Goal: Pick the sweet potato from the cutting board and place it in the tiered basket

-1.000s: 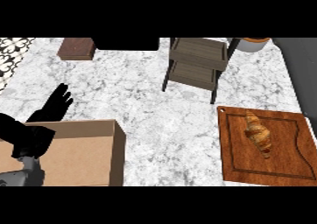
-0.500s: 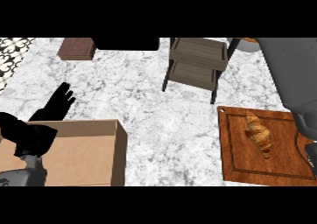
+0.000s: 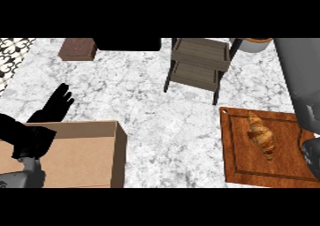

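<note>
Marble bench (image 3: pixel 150 101) under everything. Tan box (image 3: pixel 84 154) at lower left, cutting board (image 3: pixel 254 170) at lower right, tiered basket (image 3: pixel 200 66) at the far side. Left hand (image 3: pixel 39 121) over the box's far corner, fingers straight and spread. Right forearm (image 3: pixel 306 75) along right edge; hand state impossible to tell. Sweet potato (image 3: pixel 262 137) lying on the board.

The desk (image 3: pixel 143 88) looks like polished grey-white marble. The cutting board (image 3: pixel 244 163) is reddish-brown wood with visible grain. The tiered basket (image 3: pixel 200 62) has matt grey-brown trays on thin dark legs. The box (image 3: pixel 84 154) looks like plain matt cardboard.
</note>
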You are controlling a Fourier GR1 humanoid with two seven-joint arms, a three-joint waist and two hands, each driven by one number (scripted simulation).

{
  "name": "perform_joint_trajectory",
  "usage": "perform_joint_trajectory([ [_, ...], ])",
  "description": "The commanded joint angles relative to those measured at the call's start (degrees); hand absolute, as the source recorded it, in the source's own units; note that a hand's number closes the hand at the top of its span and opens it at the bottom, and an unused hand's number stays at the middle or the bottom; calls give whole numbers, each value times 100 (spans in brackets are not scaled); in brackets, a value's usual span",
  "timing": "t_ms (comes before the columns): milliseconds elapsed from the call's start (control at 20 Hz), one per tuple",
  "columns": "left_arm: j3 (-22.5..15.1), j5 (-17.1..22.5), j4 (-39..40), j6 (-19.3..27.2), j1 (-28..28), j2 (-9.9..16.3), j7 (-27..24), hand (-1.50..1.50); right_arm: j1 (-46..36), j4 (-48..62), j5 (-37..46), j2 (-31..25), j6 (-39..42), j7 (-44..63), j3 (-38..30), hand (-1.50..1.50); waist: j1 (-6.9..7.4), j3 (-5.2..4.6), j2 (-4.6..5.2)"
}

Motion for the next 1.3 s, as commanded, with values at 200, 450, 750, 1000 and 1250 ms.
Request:
perform_joint_trajectory([
  [200,0,-125,245,17,-141,30,-64,0,-201,72,-889,-287,-588,45,-1171,-150,-18,-1,16],
  [450,-252,-293,-34,184,107,-159,34,0,-75,-51,-1117,-1053,-478,30,-1540,-150,-64,1,-11],
  [750,47,-27,248,20,-271,160,148,0,61,89,-1292,-2024,-241,-13,-1896,-150,-87,-1,-1],
  [1000,122,22,-3,24,-67,212,107,0,583,-4,-1682,-2750,336,-203,-2245,-150,-95,1,-19],
  [1250,-127,-106,125,44,54,-8,-78,0,753,729,-1919,-3652,924,-743,-2594,-150,-13,3,22],
])
